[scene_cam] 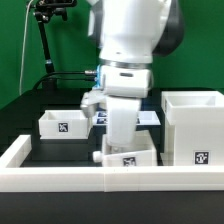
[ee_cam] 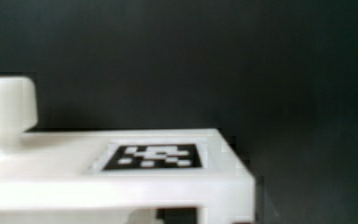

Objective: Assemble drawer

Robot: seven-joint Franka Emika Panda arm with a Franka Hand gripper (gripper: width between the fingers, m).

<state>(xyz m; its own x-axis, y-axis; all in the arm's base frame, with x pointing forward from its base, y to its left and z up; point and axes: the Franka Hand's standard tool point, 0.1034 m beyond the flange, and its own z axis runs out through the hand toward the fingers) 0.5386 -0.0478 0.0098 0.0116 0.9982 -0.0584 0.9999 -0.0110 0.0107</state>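
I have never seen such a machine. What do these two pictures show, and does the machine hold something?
The big white machine is a robot arm. At its end is a gripper, a claw with two fingers. One picture comes from a camera standing off the arm, the other from a camera on its wrist, very close. On the dark table lie white drawer parts: a tall housing, a far tray and a near tray right under the gripper. A low wall runs along the front. The gripper holds the near tray.
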